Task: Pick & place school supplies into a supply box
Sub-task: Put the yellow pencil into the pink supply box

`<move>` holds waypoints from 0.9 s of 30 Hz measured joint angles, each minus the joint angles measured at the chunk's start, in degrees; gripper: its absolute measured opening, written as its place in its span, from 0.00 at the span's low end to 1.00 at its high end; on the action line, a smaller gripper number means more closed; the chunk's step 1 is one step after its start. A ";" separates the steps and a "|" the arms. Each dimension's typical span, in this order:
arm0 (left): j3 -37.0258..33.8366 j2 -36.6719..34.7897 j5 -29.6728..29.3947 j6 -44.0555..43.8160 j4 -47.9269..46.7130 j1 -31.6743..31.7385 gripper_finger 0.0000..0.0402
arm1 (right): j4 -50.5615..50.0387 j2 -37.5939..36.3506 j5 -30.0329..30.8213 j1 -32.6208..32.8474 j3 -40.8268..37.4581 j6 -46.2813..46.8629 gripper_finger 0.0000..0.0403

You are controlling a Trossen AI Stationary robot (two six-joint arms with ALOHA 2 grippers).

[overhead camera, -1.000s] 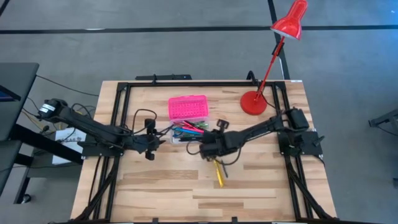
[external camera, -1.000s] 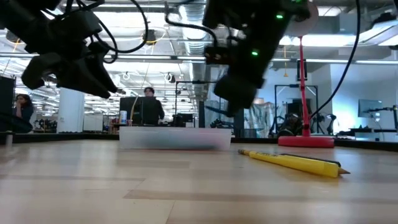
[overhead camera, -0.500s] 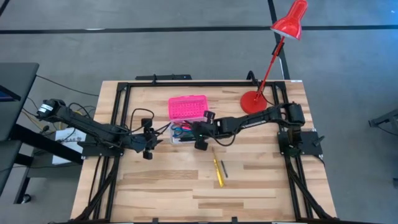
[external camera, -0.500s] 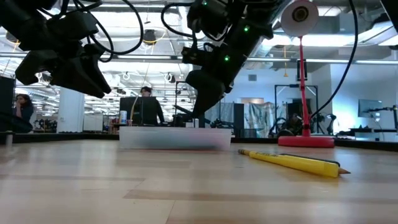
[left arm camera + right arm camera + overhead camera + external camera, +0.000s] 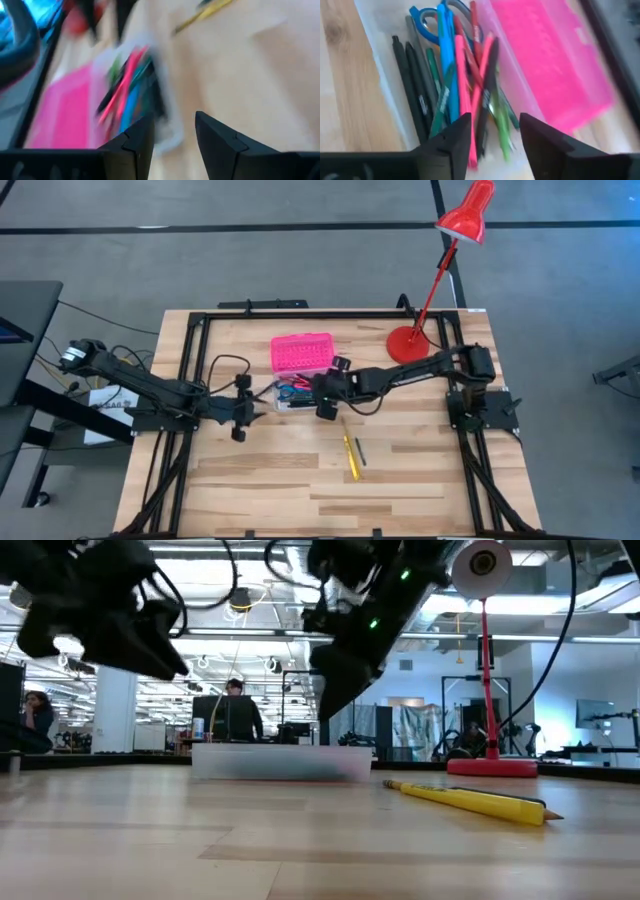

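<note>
The supply box stands at the table's middle far side, its pink lid (image 5: 301, 353) flipped open behind the clear base (image 5: 292, 393). The base holds several pens, markers and blue-handled scissors (image 5: 427, 17), also seen as a heap (image 5: 465, 95). My right gripper (image 5: 492, 140) hovers open above the base's right end (image 5: 322, 394), with nothing between its fingers. My left gripper (image 5: 240, 406) hangs open just left of the box (image 5: 172, 135), touching nothing. A yellow pencil (image 5: 351, 458) and a short dark stick (image 5: 361, 451) lie flat on the table nearer the front.
A red desk lamp stands on its round base (image 5: 407, 345) at the far right, its arm leaning up and out past the table's far edge. Black rails (image 5: 190, 380) run along the table's sides. Bare wood (image 5: 260, 480) lies toward the near edge.
My right gripper has swung from above the table's middle, beside the yellow pencil, toward the far left and now hangs over the clear base. My left gripper has risen a little. The pencil and the box have stayed where they were.
</note>
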 joint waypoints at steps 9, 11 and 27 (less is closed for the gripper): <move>0.00 12.00 12.92 15.70 23.28 0.08 0.34 | -24.31 -8.93 14.65 11.38 0.00 22.46 0.42; -0.02 16.47 13.01 18.44 29.54 0.36 0.34 | -30.29 -9.66 15.84 14.71 0.00 29.56 0.41; 23.69 53.53 30.57 28.48 38.34 9.27 0.34 | -39.20 -9.59 17.57 36.46 -12.62 71.77 0.33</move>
